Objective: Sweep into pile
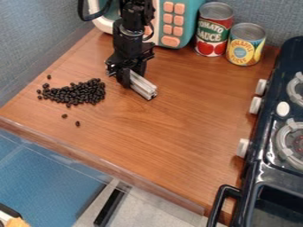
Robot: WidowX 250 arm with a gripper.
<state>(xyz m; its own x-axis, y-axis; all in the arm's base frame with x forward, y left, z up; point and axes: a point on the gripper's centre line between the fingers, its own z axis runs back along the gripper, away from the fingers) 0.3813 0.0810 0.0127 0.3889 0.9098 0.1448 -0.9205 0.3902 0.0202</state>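
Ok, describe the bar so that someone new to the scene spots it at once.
On the wooden counter, find the teal toy microwave, then the black gripper in front of it. The bar juts from the gripper toward the view's lower right. It is pale, straight and ridged, unlike the small dark beans further left.

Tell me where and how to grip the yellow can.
Come from above and pinch opposite sides of its upper wall: the yellow can stands upright and is round. Avoid the side facing the red can, where room looks tight. The tool should probably set down the silver bar first.
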